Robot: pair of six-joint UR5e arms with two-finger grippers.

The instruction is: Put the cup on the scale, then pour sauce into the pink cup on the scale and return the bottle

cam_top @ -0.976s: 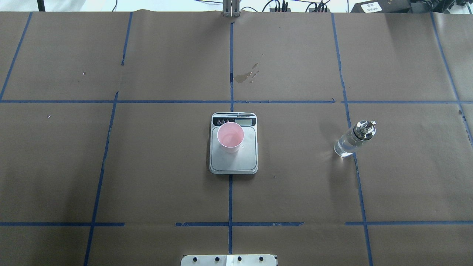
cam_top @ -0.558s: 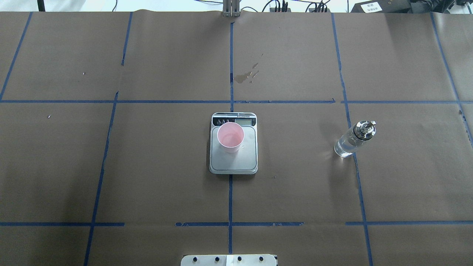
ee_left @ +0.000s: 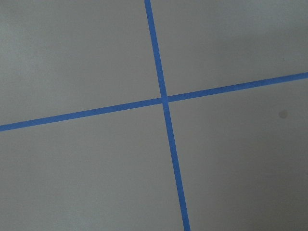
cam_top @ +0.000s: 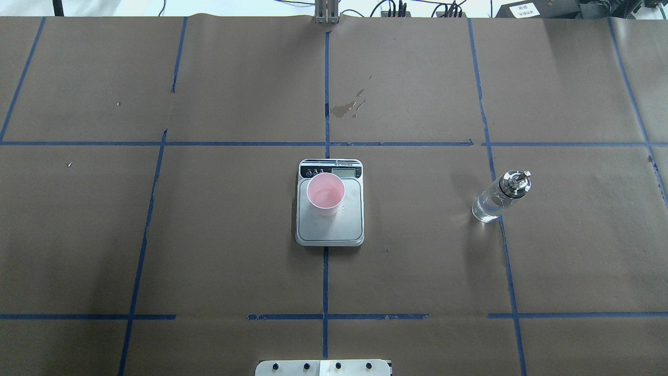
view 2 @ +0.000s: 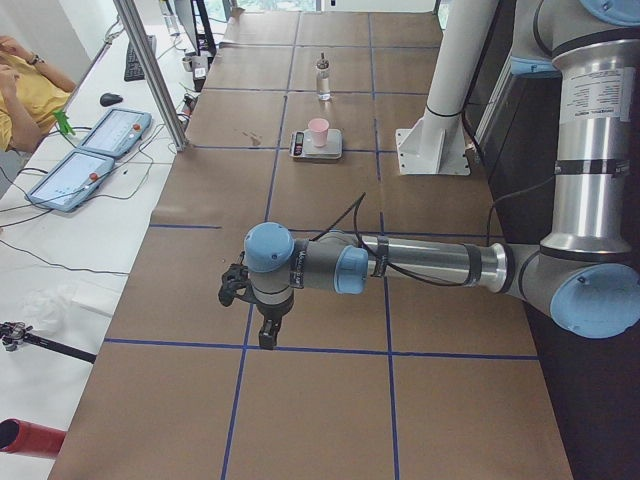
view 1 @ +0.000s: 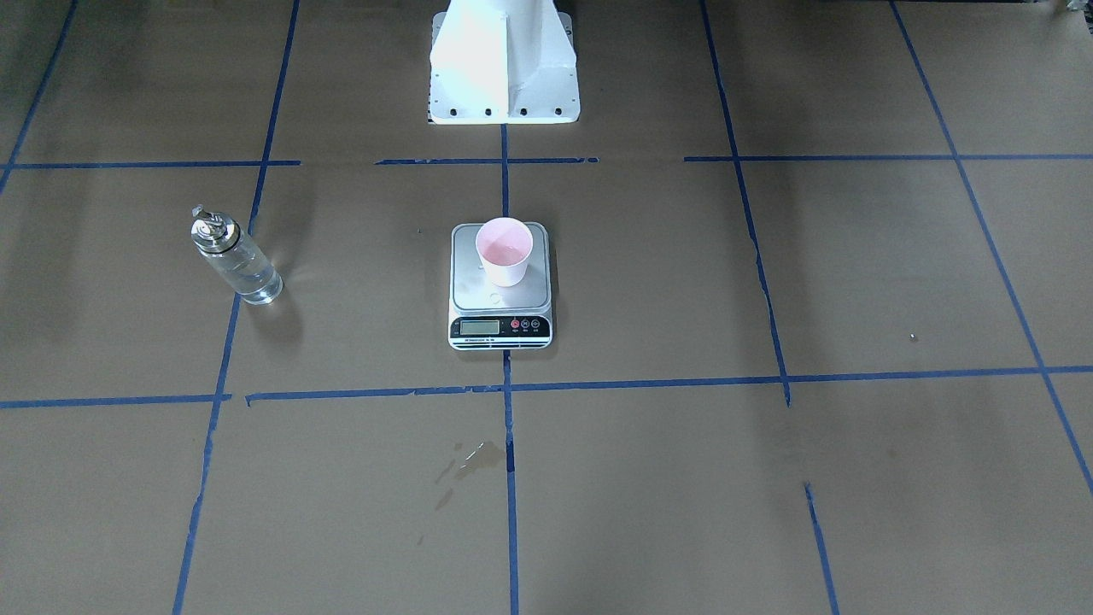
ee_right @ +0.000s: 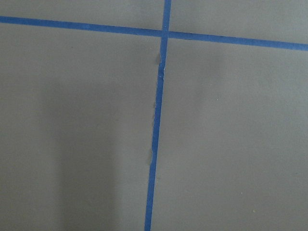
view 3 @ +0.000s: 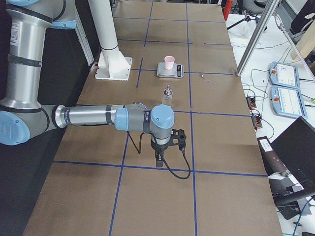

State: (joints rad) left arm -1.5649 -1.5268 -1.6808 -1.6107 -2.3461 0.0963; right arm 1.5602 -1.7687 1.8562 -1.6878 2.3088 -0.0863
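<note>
Overhead exterior view: cup (cam_top: 325, 194) upright on the scale (cam_top: 330, 230), on the platform's part nearest the display. Bottle (cam_top: 498, 198) upright on the tabletop (cam_top: 209, 235), well apart on the robot's right, touching a blue tape line (cam_top: 509, 271); clear sauce (cam_top: 485, 208) visible inside. Side views: left claw (view 2: 267, 342) and right claw (view 3: 158, 163) each point down over bare tabletop, far from the scale. Whether either claw is spread or closed cannot be told.
</note>
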